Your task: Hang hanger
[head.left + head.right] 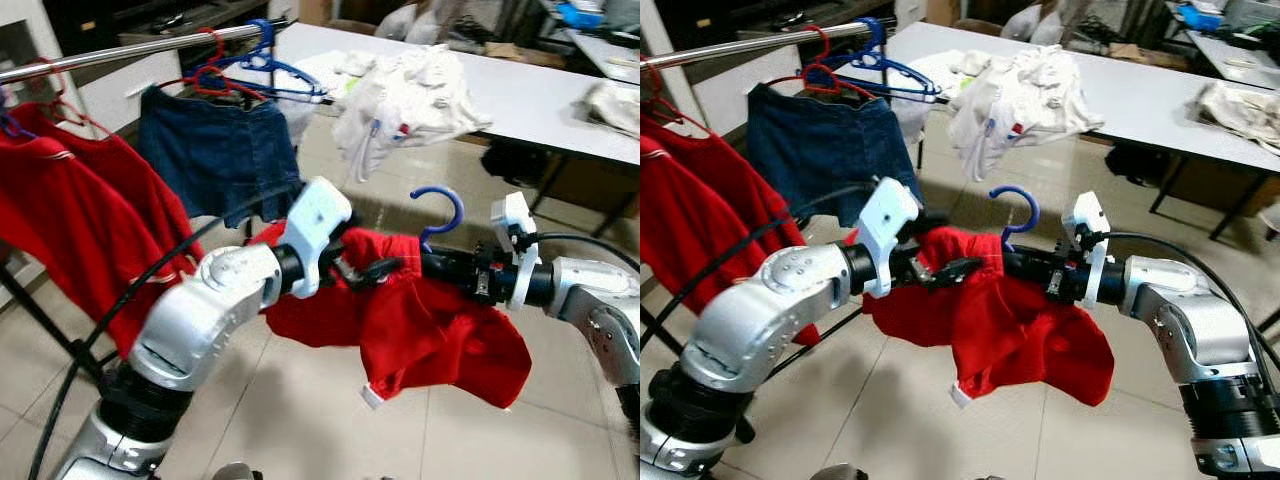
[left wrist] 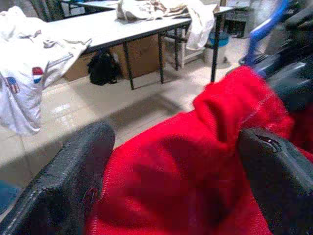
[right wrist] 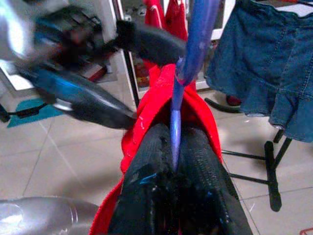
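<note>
A blue hanger point(image 1: 441, 204) carrying a red garment point(image 1: 430, 335) hangs in mid-air before me, its hook pointing up. My right gripper point(image 1: 425, 262) comes in from the right and is shut on the hanger's neck; the right wrist view shows the blue shaft point(image 3: 175, 127) pinched between both fingers. My left gripper point(image 1: 365, 264) reaches in from the left, open, with the bunched red cloth point(image 2: 195, 161) lying between its spread fingers. The silver clothes rail point(image 1: 130, 50) runs across the upper left, above and beyond both grippers.
On the rail hang a denim skirt point(image 1: 215, 155), a red shirt point(image 1: 70, 220) and a bare blue hanger point(image 1: 250, 75). A white table point(image 1: 540, 100) with piled white clothes point(image 1: 410, 90) stands behind. The rack's black legs point(image 1: 40, 320) cross the tiled floor at left.
</note>
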Robot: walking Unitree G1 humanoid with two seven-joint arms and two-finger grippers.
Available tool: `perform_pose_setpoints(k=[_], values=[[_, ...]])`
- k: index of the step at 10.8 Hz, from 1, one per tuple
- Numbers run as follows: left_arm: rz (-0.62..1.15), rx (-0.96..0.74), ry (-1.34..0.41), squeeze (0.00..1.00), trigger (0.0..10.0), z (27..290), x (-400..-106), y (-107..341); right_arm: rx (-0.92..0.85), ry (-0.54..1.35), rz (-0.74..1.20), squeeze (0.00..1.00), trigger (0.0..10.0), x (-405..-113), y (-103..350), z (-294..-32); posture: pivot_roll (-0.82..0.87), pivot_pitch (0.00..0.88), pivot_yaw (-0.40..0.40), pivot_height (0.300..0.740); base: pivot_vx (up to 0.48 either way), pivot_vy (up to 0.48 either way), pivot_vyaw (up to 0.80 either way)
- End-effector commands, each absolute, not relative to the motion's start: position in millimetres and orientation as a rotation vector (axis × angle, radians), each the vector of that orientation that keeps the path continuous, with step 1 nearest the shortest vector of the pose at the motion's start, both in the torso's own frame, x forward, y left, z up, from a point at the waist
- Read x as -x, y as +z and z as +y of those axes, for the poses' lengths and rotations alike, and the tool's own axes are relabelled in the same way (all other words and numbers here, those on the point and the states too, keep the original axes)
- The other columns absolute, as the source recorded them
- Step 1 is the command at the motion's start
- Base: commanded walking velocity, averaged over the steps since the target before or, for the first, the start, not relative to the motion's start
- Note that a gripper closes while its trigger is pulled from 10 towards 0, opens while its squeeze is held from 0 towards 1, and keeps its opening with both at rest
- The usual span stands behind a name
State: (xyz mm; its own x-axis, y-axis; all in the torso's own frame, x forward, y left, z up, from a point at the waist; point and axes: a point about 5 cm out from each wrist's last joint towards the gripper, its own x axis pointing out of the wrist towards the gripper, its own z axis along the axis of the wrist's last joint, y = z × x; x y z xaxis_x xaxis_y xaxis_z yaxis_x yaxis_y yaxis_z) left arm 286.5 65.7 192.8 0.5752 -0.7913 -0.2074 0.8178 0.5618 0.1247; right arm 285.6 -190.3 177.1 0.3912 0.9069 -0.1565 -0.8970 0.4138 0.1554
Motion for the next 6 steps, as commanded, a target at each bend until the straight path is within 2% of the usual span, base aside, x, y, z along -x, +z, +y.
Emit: perform_pose_setpoints(k=[1,3,4,5,6], values=[[0.114,-0.234,-0.939,0.00,10.0,64.6,-289.5,196.1,-0.045,1.164,0.166,0.00,10.0,-286.3,192.0,-189.9,-0.01,0.017,-0.018,0.740,0.000,0.000,0.00],[0.131,-0.172,-0.922,0.00,10.0,64.9,-289.5,195.2,-0.046,1.163,0.170,0.00,10.0,-285.0,190.1,-187.5,-0.01,0.019,-0.015,0.740,0.000,0.000,0.00],[0.087,-0.083,-0.816,0.00,10.0,75.5,-292.8,193.7,-0.031,1.068,0.181,0.00,10.0,-287.2,185.3,-188.3,-0.02,0.021,-0.010,0.740,0.000,0.000,0.00],[0.090,-0.086,-0.703,0.00,10.0,91.3,-294.5,186.5,-0.004,0.937,0.179,0.00,10.0,-291.2,180.2,-192.3,-0.02,0.022,-0.011,0.740,0.000,0.000,0.00],[0.073,-0.104,-0.499,0.00,10.0,124.4,-291.7,172.7,-0.057,0.728,0.157,0.00,10.0,-286.4,171.6,-204.4,-0.01,0.034,-0.019,0.740,0.000,0.000,0.00]])
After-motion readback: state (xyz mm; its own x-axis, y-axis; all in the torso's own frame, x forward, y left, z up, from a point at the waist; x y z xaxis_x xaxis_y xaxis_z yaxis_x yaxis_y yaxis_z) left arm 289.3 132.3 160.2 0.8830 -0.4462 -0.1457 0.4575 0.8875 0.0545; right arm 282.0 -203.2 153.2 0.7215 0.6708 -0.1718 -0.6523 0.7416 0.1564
